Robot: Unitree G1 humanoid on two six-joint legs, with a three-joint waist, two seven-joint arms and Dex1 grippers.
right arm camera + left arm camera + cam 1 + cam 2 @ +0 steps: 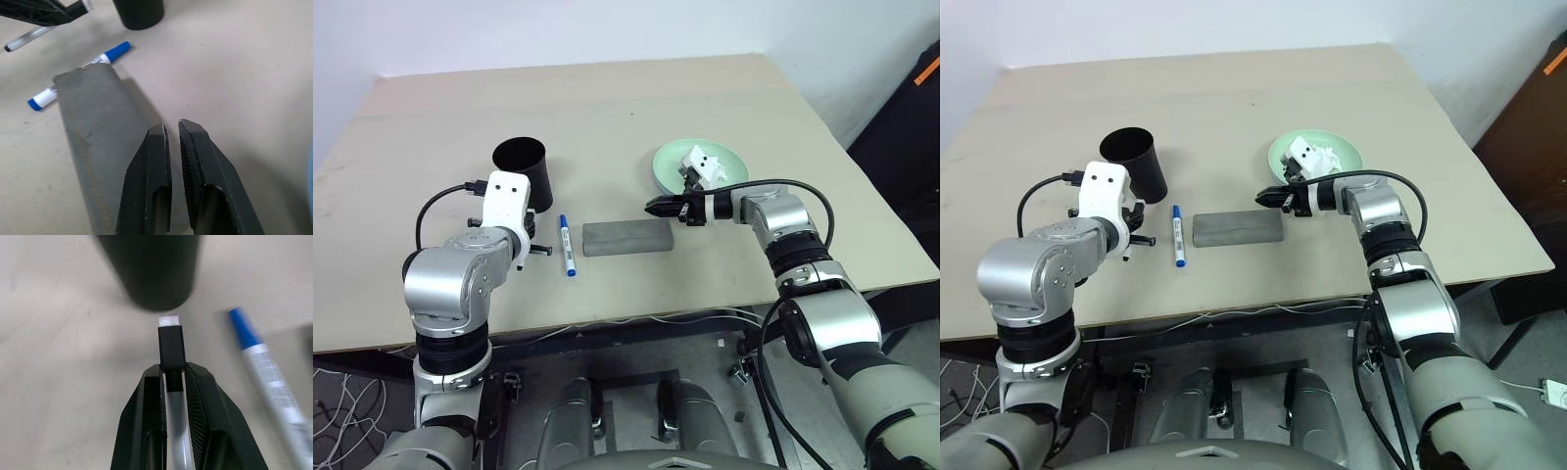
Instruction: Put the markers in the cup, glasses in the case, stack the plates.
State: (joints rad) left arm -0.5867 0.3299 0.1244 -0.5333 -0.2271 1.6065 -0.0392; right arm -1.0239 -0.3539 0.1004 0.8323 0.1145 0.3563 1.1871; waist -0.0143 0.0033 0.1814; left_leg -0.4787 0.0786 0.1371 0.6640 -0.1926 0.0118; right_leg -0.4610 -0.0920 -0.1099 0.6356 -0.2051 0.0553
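Left fingers (172, 382) clamp dark-ended marker (171, 340); right fingers (172, 142) nearly closed (empty) over beige table (607, 108).

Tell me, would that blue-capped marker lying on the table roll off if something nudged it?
Probably it would roll a little: the blue-capped marker is a slim round barrel lying flat on the smooth table. Pushed sideways, it could stop against the grey case beside it. It looks stiff and light, so a pinch across the barrel should lift it without bending.
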